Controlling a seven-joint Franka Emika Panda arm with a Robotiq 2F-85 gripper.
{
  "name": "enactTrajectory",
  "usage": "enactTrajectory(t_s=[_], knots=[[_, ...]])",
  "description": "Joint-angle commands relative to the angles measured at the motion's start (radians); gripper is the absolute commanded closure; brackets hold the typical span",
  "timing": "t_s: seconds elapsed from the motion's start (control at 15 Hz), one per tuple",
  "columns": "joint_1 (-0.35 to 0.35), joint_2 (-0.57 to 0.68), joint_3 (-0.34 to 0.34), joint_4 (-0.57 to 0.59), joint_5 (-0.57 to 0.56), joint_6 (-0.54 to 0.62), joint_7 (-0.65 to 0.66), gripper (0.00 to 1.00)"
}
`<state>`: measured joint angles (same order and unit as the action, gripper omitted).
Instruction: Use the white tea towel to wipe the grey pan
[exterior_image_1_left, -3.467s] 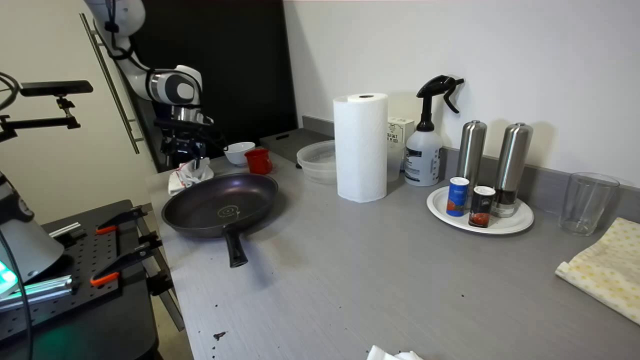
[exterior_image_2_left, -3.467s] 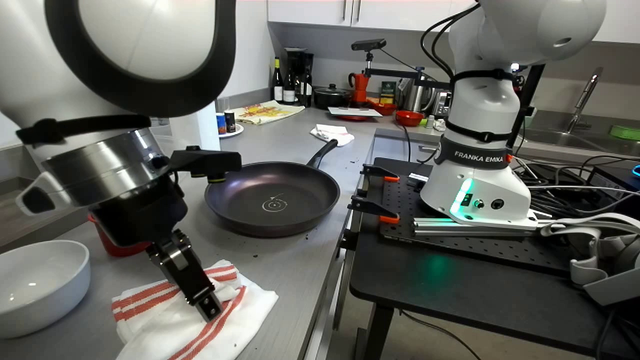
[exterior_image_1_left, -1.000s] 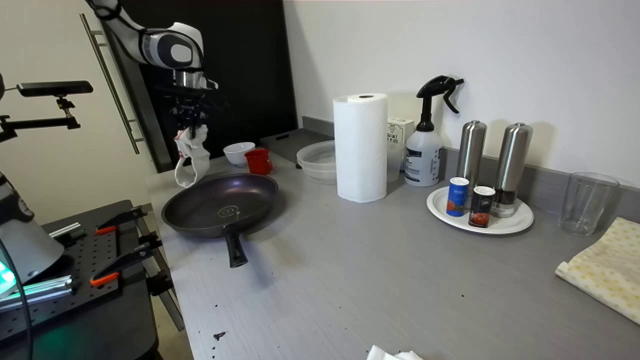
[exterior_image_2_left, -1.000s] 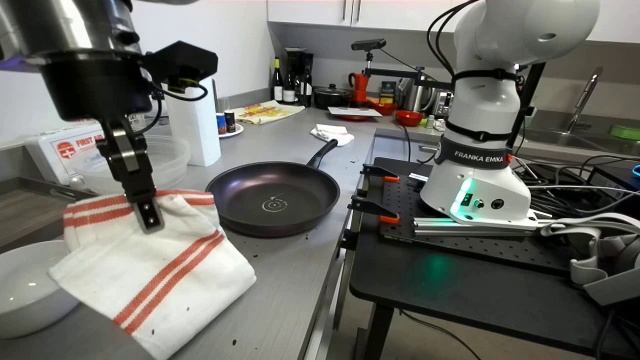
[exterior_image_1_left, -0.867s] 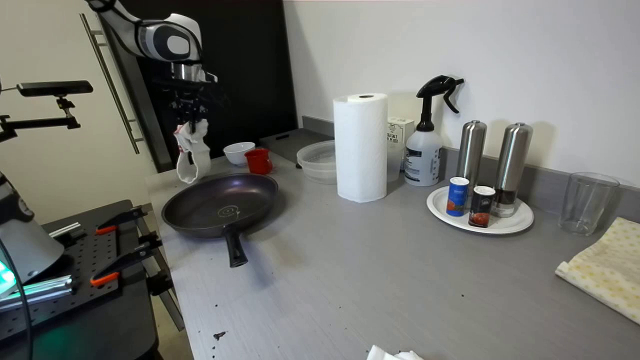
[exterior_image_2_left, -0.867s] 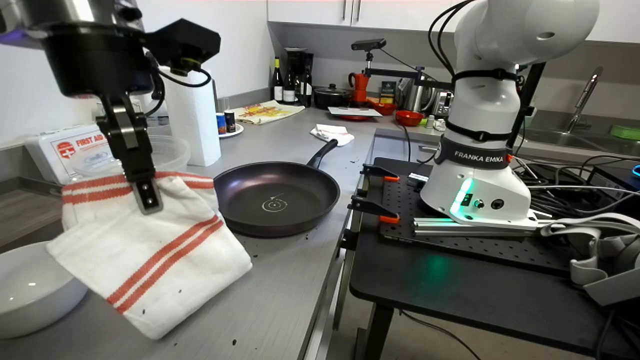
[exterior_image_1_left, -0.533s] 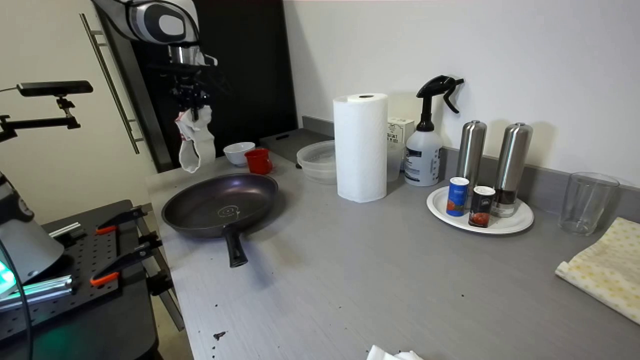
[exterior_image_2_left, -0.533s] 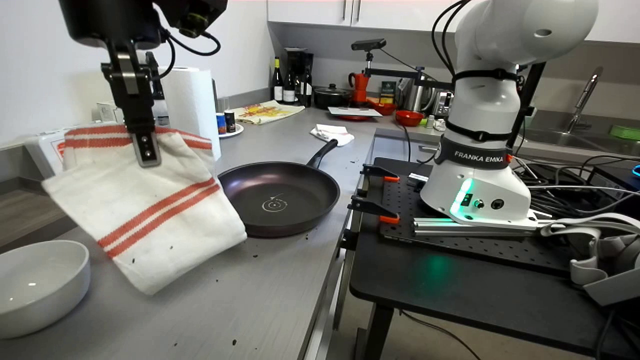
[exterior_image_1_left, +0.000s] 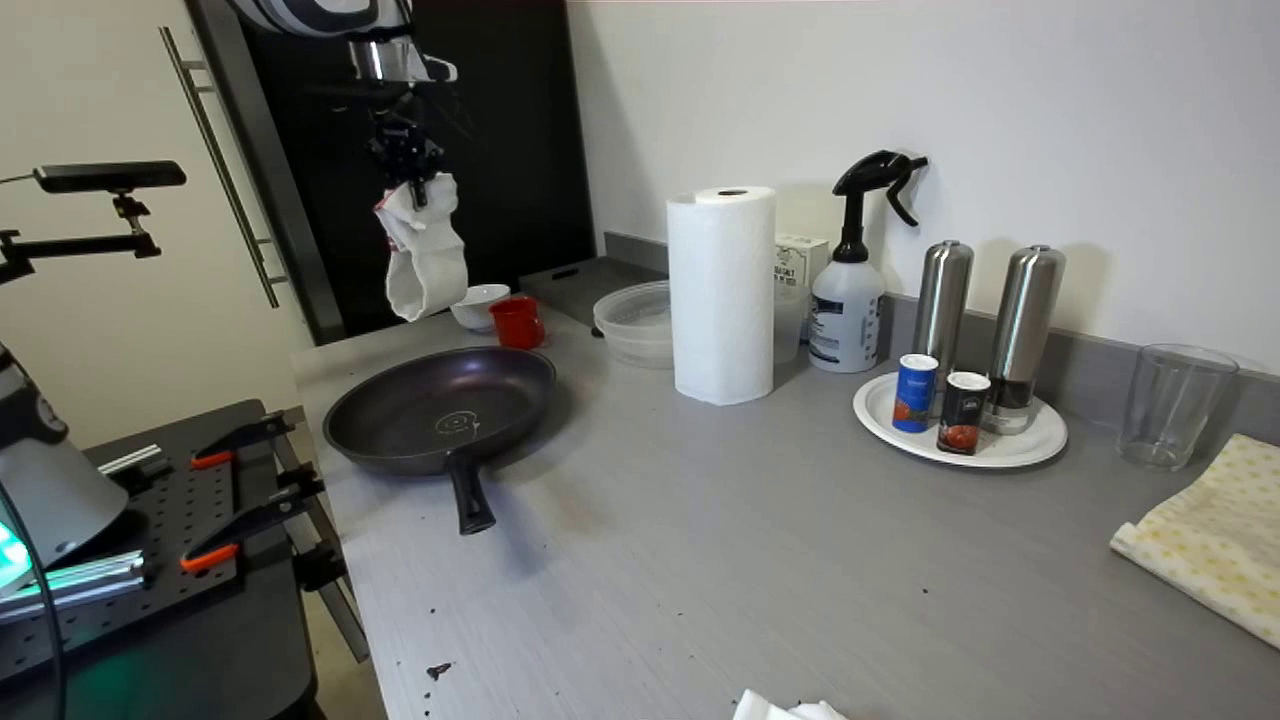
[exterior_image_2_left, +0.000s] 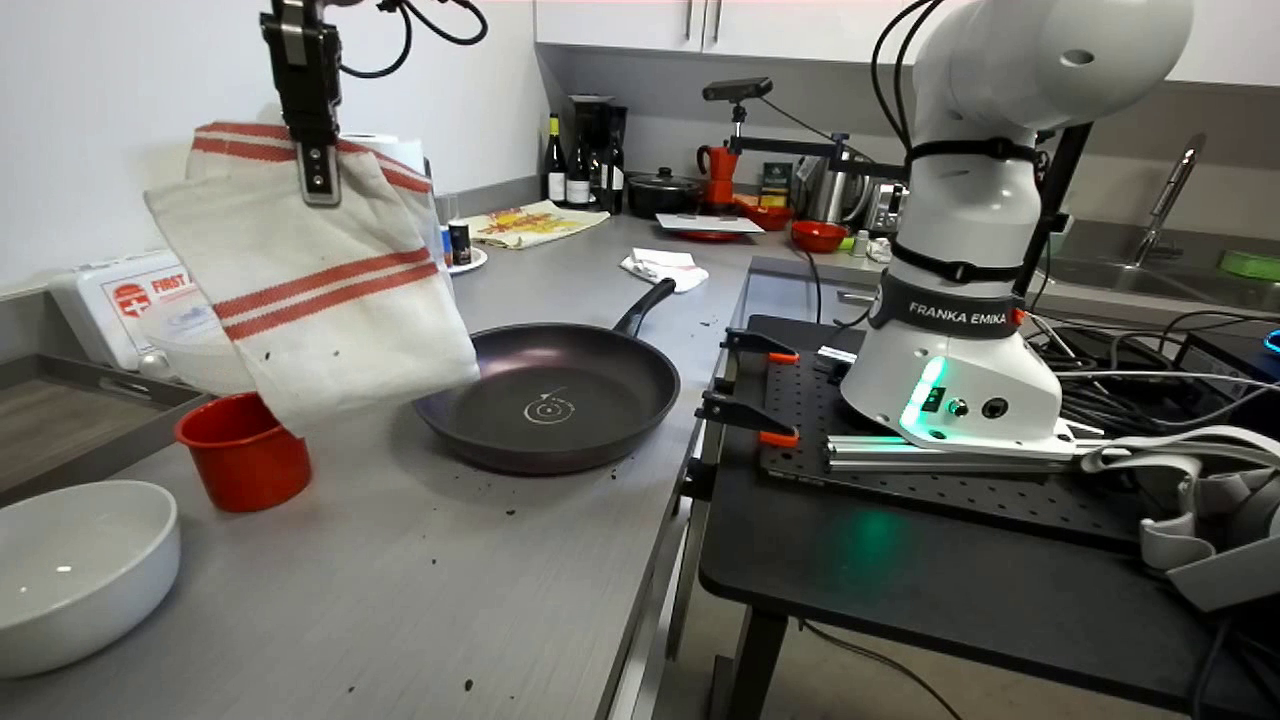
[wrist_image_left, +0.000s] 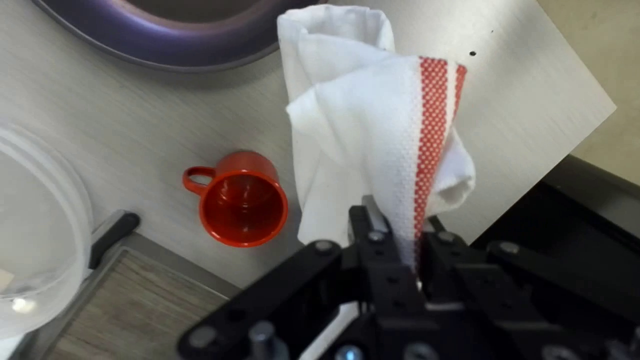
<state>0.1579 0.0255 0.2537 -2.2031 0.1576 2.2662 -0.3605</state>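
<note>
My gripper (exterior_image_1_left: 419, 195) is shut on the white tea towel (exterior_image_2_left: 330, 340), which has red stripes and hangs in loose folds below the fingers. The towel is in the air, clear of the counter. In the wrist view a fold of the towel (wrist_image_left: 360, 125) runs up between the two fingers and covers their tips. The grey pan (exterior_image_2_left: 560, 410) sits on the counter with its black handle pointing away from the gripper. Towel and pan are apart; in the wrist view only part of the pan's rim (wrist_image_left: 200, 57) shows, at the top.
A red mug (exterior_image_2_left: 245, 470) and a white bowl (exterior_image_2_left: 85, 570) stand near the towel. Beyond the mug are a clear plastic container (exterior_image_1_left: 638, 330) and a paper-towel roll (exterior_image_1_left: 720, 300). Another white cloth (exterior_image_2_left: 665, 268) lies past the pan's handle.
The towel lay on the counter at first and is now lifted high in my gripper. In the last second it has risen further and shifted sideways, uncovering the red mug in one outside view. The pan has stayed put.
</note>
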Motion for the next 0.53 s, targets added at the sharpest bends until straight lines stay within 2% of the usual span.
enactTrajectory(t_s=[0.0,0.47], knots=[[-0.019,-0.065,-0.059,-0.038,0.039,-0.018,-0.018,0.97],[-0.052,-0.111,-0.143,-0.128,0.059,0.0,-0.016,0.97]])
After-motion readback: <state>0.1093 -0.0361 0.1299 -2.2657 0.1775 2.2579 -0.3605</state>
